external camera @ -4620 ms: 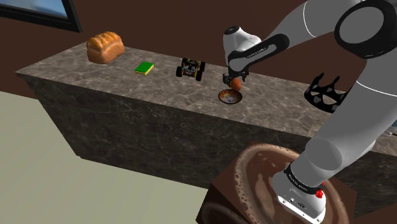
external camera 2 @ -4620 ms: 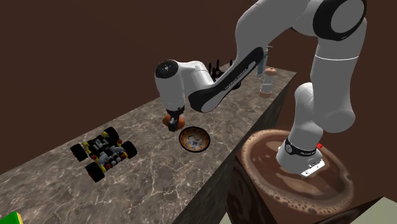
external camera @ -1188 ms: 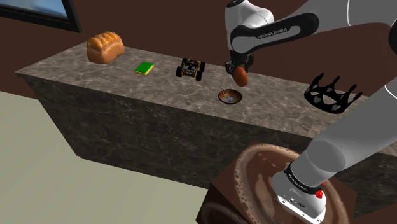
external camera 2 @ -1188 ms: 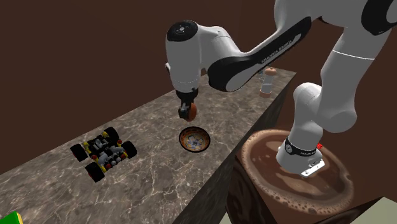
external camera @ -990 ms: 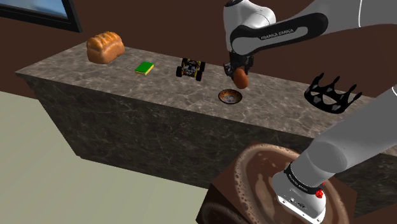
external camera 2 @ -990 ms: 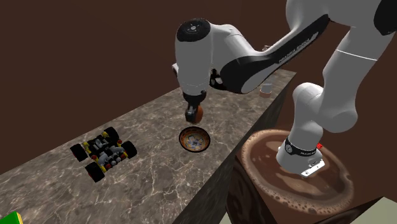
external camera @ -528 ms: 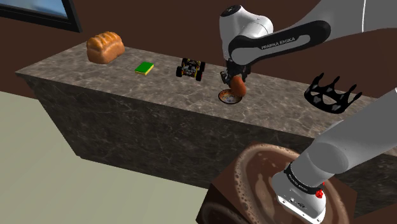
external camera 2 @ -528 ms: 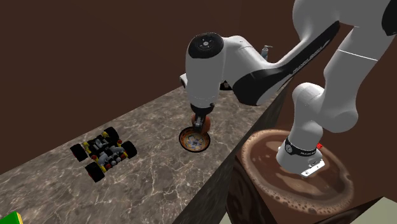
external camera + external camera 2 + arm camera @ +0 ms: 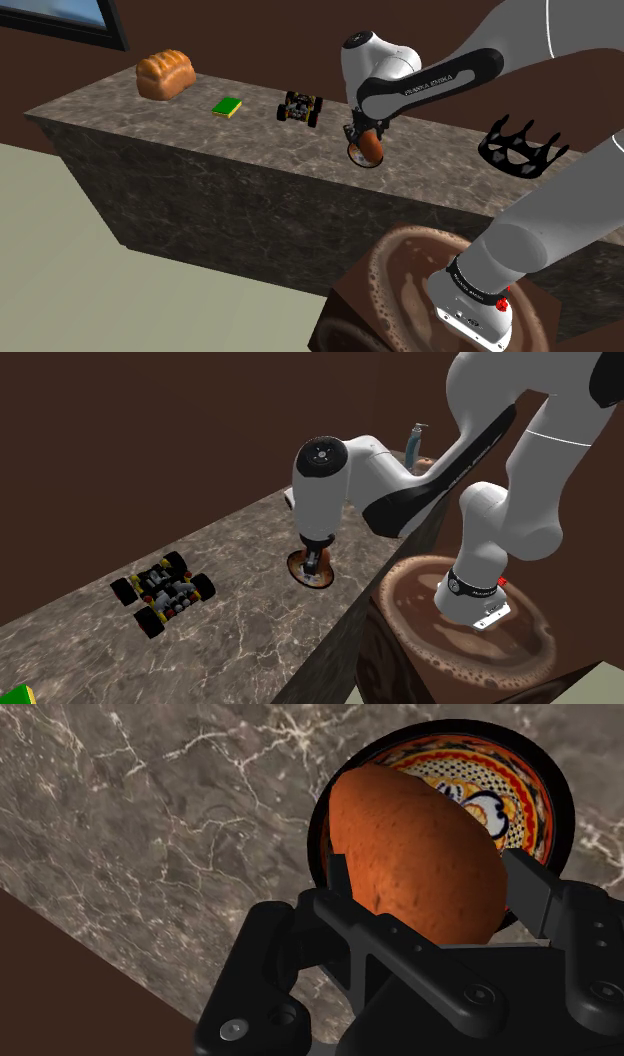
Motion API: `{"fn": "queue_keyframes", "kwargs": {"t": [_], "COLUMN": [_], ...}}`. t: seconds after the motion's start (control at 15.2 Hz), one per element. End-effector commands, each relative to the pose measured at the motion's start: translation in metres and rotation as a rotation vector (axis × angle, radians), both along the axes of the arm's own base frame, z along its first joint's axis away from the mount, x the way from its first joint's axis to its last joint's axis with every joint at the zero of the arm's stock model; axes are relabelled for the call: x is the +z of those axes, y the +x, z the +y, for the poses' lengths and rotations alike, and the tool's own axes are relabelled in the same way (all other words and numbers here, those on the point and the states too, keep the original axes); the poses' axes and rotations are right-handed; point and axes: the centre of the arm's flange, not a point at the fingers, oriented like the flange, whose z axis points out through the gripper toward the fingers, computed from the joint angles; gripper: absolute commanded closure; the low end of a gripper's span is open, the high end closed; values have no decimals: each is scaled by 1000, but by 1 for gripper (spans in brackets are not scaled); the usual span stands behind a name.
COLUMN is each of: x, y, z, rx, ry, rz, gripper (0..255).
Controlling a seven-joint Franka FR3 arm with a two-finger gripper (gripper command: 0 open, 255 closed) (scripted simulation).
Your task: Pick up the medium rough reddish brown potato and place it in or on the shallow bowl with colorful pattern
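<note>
My pincer [image 9: 435, 879] clamps the potato [image 9: 410, 834], held low over the patterned bowl [image 9: 505, 779] beneath my fingertips. Released off-centre, it could roll over the shallow rim onto the desk [image 9: 150, 824].

The white arm [image 9: 560, 190] is arching up from the shoulder view's lower right and reaching over toward that view's left. Its forearm [image 9: 440, 75] is slanting gently downward, and the rounded wrist [image 9: 370, 55] is pointing the black tool [image 9: 366, 148] straight down. In the wrist view, the two fingers [image 9: 338, 879] are standing apart and clasping a reddish brown potato [image 9: 415, 834] between them, one pressing on each side.
</note>
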Motion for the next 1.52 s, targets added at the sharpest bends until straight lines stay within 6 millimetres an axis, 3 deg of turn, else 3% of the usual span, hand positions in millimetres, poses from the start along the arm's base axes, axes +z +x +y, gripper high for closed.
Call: {"fn": "queue_keyframes", "kwargs": {"t": [0.0,0.53,0.59,0.92,1.19,1.45], "x": [-10,-13,-13,-13,32,32], "y": [0,0,0,0,5,5], "z": [2,2,2,2,23,23], "rx": [0,0,0,0,0,0], "ry": [0,0,0,0,0,0], "rz": [-1,-1,-1,-1,-1,-1], "gripper": [255,255,0,0,0,0]}}
